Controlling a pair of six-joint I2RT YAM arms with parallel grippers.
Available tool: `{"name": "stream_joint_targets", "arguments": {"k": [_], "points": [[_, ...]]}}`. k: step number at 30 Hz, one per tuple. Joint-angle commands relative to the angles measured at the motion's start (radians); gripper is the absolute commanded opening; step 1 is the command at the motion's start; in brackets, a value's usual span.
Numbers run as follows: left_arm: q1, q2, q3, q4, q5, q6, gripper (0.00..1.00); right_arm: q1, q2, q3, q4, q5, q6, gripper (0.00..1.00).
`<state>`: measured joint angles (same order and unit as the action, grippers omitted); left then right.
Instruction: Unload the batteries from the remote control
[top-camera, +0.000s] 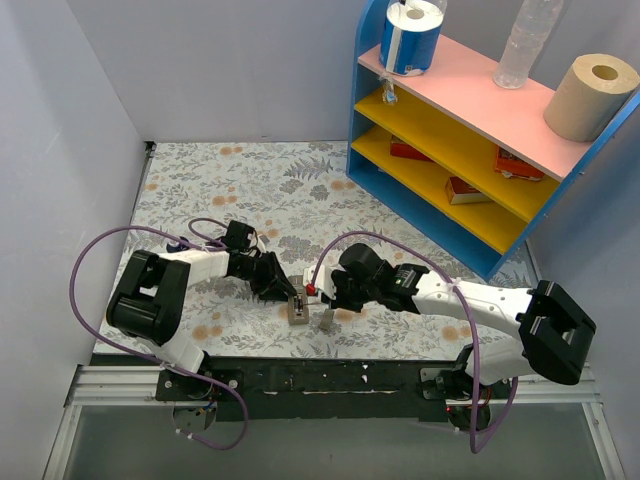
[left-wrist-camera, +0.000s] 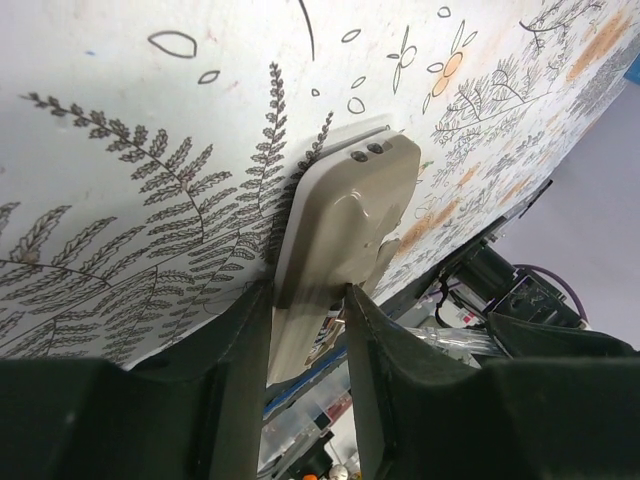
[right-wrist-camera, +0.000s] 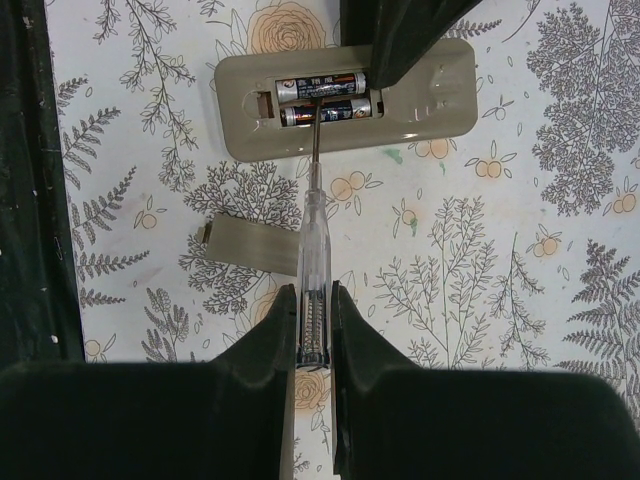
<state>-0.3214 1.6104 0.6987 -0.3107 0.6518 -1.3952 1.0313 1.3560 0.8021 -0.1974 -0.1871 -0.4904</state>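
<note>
The remote control (right-wrist-camera: 420, 100) lies grey back up with its compartment open. Two dark batteries (right-wrist-camera: 322, 87) sit side by side in it, the second one (right-wrist-camera: 330, 112) nearer to me. My right gripper (right-wrist-camera: 313, 295) is shut on a long clear silvery stick (right-wrist-camera: 311, 240) whose tip rests against the nearer battery. My left gripper (left-wrist-camera: 307, 295) is shut on the remote's side and pins it to the table. In the top view the remote (top-camera: 298, 308) lies between the left gripper (top-camera: 280, 288) and the right gripper (top-camera: 322, 300).
The flat grey lid (right-wrist-camera: 250, 243) lies loose on the flowered tablecloth (right-wrist-camera: 500, 250), just left of the stick; it also shows in the top view (top-camera: 326, 322). A blue and yellow shelf (top-camera: 450, 150) stands at the back right. Walls close in the left and back.
</note>
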Motion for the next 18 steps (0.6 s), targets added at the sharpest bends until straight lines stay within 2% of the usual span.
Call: {"name": "stream_joint_targets", "arguments": {"k": [1,18], "points": [[-0.005,0.02,0.028,0.041,-0.032,-0.002,0.26,-0.007,-0.003,-0.032,-0.031,-0.011,0.015,0.01],[-0.005,0.055,0.039,0.03,-0.027,0.001,0.09,-0.065,-0.061,-0.133,0.064,-0.071,0.001,0.01]]}}
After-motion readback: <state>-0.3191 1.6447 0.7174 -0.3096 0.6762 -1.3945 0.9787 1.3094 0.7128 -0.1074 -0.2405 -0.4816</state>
